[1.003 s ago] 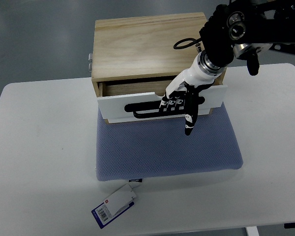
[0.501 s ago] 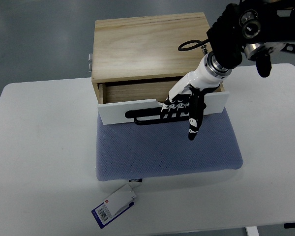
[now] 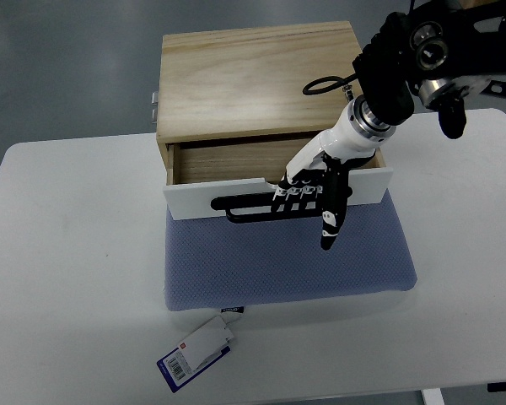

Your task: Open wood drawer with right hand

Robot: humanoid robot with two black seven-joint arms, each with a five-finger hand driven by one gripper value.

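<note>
Sitting on a blue mat is a wood box with one drawer pulled partway out. The inside of the drawer shows as a strip of bare light wood with nothing seen in it, though the far part is hidden under the top of the box. The box is square and smooth, with pale wood lines running across its top.

The drawer has a flat white front with a long black handle shaped like a thin bar.

The right hand comes in from the top right. It is white and black, and its fingers are curled around the black handle, holding it. One black finger points down over the mat and does not hold anything. Behind the hand is a thick black arm with a looped black cable beside it.

The mat is soft-looking, with tiny dots all over it, like a net. A paper tag with a blue edge lies just past its near corner. Everything sits on a smooth white table.
</note>
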